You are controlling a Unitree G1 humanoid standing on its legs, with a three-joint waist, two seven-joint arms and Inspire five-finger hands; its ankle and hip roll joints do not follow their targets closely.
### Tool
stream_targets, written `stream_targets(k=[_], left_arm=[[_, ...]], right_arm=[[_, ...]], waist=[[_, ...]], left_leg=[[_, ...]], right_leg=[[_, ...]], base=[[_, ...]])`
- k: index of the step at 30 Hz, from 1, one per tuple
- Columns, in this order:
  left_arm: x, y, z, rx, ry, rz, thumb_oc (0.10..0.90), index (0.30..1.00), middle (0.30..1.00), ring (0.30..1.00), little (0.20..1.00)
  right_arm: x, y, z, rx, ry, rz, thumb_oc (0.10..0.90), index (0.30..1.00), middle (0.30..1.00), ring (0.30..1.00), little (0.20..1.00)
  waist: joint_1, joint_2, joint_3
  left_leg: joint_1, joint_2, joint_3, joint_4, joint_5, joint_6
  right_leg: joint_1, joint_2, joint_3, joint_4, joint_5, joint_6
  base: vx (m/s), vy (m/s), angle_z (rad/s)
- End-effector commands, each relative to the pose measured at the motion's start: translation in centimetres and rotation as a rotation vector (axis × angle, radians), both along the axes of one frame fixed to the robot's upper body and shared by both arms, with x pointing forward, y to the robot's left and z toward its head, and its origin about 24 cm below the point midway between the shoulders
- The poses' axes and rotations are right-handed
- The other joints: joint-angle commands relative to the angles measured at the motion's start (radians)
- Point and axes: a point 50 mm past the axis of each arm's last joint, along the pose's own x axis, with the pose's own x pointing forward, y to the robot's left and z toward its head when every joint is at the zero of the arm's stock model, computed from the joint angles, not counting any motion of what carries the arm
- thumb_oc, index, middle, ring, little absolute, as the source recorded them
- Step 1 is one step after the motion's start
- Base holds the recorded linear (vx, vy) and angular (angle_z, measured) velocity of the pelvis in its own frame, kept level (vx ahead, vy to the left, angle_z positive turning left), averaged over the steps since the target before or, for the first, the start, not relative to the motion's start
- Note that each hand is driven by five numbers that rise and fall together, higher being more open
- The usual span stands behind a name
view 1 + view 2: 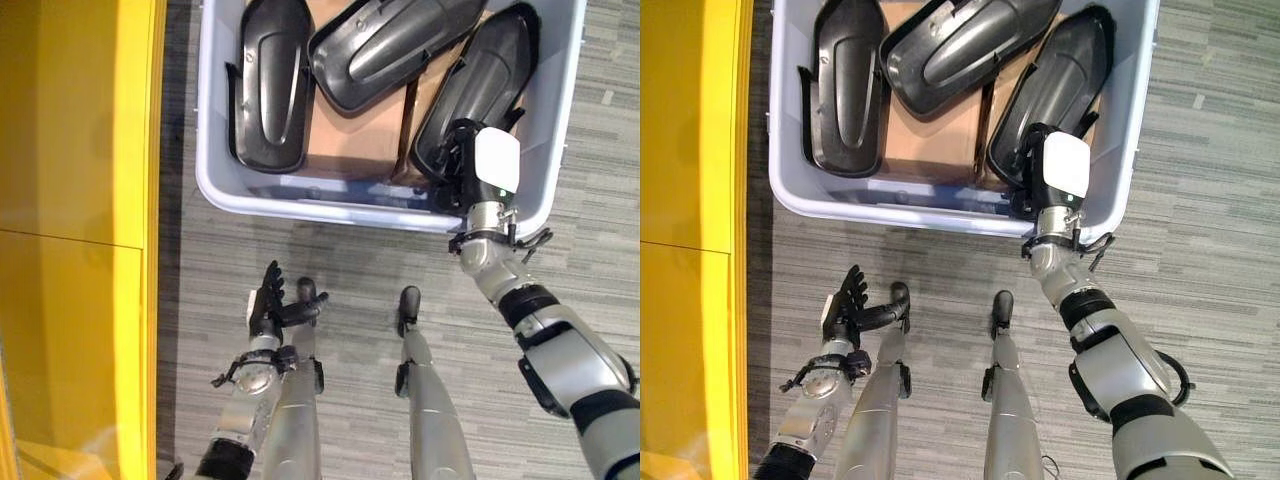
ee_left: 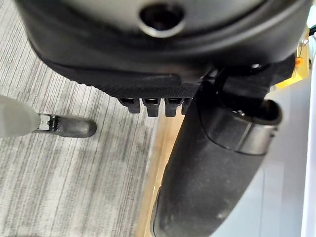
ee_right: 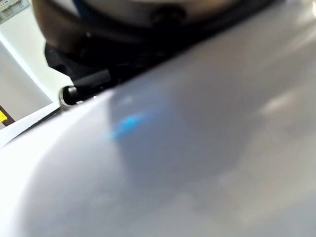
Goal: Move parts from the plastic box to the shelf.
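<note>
A brown sheet (image 1: 345,135), flat and plain, looks like cardboard, though most of it is covered and its edges cannot be made out. Grey carpet (image 1: 600,180) with fine streaks laid in plank-like strips spreads on the near side of that sheet and out to its right, at a lower level than the sheet. A small pale fleck (image 1: 607,97) lies on the carpet well apart from the sheet, off to its right.

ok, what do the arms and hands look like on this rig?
Both arms are silver-grey segmented shells with black bands at the joints. The left hand is dark, with black fingers. The right hand is dark too, with a white cover plate on its back and thin black wires at the wrist.
</note>
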Motion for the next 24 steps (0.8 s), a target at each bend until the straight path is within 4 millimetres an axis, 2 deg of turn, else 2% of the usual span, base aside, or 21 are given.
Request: stream_targets(k=[1,8,9,11,15,17,18,19,24], left_arm=[[1.1,-0.2,3.3,-0.007,-0.161,-0.026,0.9,1.0,1.0,1.0,1.0],[1.7,0.2,3.4,0.02,-0.157,-0.019,0.9,1.0,1.0,1.0,1.0],[1.8,0.2,3.3,0.025,-0.151,-0.019,0.9,1.0,1.0,1.0,1.0],[2.0,0.8,2.6,0.046,-0.115,-0.009,0.9,1.0,1.0,1.0,1.0],[1.9,1.3,1.7,0.061,-0.073,0.001,0.9,1.0,1.0,1.0,1.0],[1.8,1.5,1.5,0.064,-0.064,0.005,0.9,1.0,1.0,1.0,1.0],[1.8,1.7,1.3,0.069,-0.056,0.011,0.9,1.0,1.0,1.0,1.0],[1.8,1.7,1.2,0.07,-0.052,0.01,0.9,1.0,1.0,1.0,1.0],[1.5,2.3,0.7,0.083,-0.031,0.017,0.9,1.0,1.0,1.0,1.0]], right_arm=[[-1.1,-1.6,-5.9,0.002,0.312,-0.045,0.4,0.3,0.3,0.3,0.3],[-0.4,-1.7,-2.0,-0.007,0.157,-0.034,0.4,0.3,0.3,0.3,0.3],[-0.3,-1.8,-1.2,-0.001,0.122,-0.031,0.4,0.3,0.3,0.3,0.3],[-0.3,-2.2,1.6,-0.004,0.011,-0.029,0.4,0.3,0.3,0.3,0.3],[-0.5,-2.0,3.3,-0.008,-0.056,-0.009,0.4,0.3,0.3,0.3,0.3],[-0.5,-2.0,3.4,-0.006,-0.064,-0.007,0.4,0.3,0.3,0.3,0.3],[-0.6,-1.9,4.5,-0.023,-0.101,0.009,0.4,0.3,0.3,0.3,0.3],[-0.7,-1.9,4.3,-0.024,-0.097,0.008,0.4,0.3,0.3,0.3,0.3],[-1.1,-1.1,6.1,-0.051,-0.167,0.065,0.4,0.3,0.3,0.3,0.3]], waist=[[0.016,0.04,0.117],[0.001,0.024,0.117],[-0.001,0.02,0.117],[-0.01,0.003,0.117],[-0.016,-0.015,0.117],[-0.016,-0.018,0.117],[-0.018,-0.026,0.117],[-0.018,-0.026,0.117],[-0.022,-0.05,0.117]], left_leg=[[0.236,0.025,0.025,-0.006,-0.264,0.013],[0.298,0.023,0.026,-0.006,-0.252,0.014],[0.313,0.022,0.029,-0.006,-0.251,0.014],[0.374,0.024,0.036,-0.006,-0.249,0.016],[0.431,0.024,0.041,-0.006,-0.25,0.019],[0.449,0.024,0.042,-0.006,-0.251,0.019],[0.472,0.023,0.041,-0.006,-0.249,0.021],[0.478,0.023,0.042,-0.006,-0.251,0.021],[0.553,0.02,0.045,-0.006,-0.243,0.025]], right_leg=[[0.108,-0.093,0.045,0.005,-0.039,-0.009],[0.169,-0.094,0.049,0.012,-0.042,-0.012],[0.183,-0.093,0.05,0.013,-0.044,-0.012],[0.246,-0.089,0.051,0.016,-0.05,-0.014],[0.308,-0.084,0.05,0.011,-0.051,-0.016],[0.33,-0.082,0.049,0.006,-0.052,-0.018],[0.355,-0.078,0.05,0.005,-0.053,-0.02],[0.363,-0.078,0.049,0.0,-0.052,-0.019],[0.451,-0.072,0.049,-0.014,-0.036,-0.022]], base=[[0.0,0.0,0.0],[-0.02,0.001,0.01],[0.0,0.0,0.0],[0.0,0.0,0.0],[0.0,-0.008,0.0],[0.0,0.0,0.0],[0.0,0.0,0.0],[0.0,0.0,0.0],[-0.02,-0.028,-0.02]])
